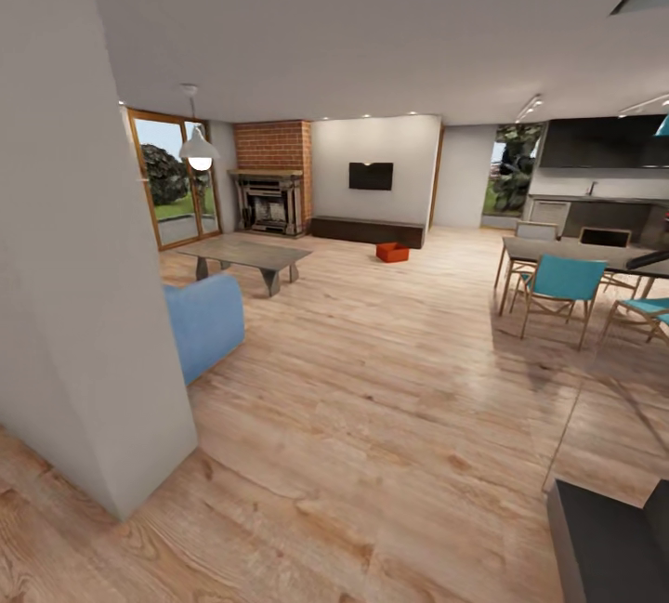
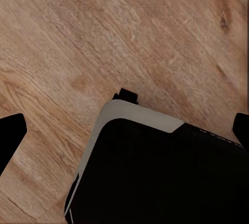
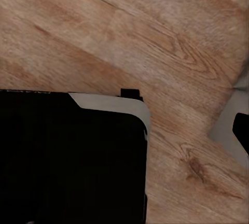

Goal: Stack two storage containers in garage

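Observation:
I am in the living room, on its light wood-plank floor (image 1: 372, 399). One orange-red storage container (image 1: 392, 253) sits far ahead on the planks, just in front of the dark bench under the wall TV. The left gripper (image 2: 124, 133) is open, with its black fingertips (image 2: 10, 136) at both edges of the left wrist view, above my dark base and the floor. In the right wrist view the right gripper (image 3: 124, 130) looks open too; one fingertip (image 3: 242, 130) shows at the edge and the other merges with the black base. Both are empty. The garage is out of view.
A white wall corner (image 1: 93, 306) stands close on my left, with the blue sofa end (image 1: 204, 320) and low grey table (image 1: 246, 255) behind it. A dining table with teal chairs (image 1: 562, 282) is at the right. Open planks lead straight ahead.

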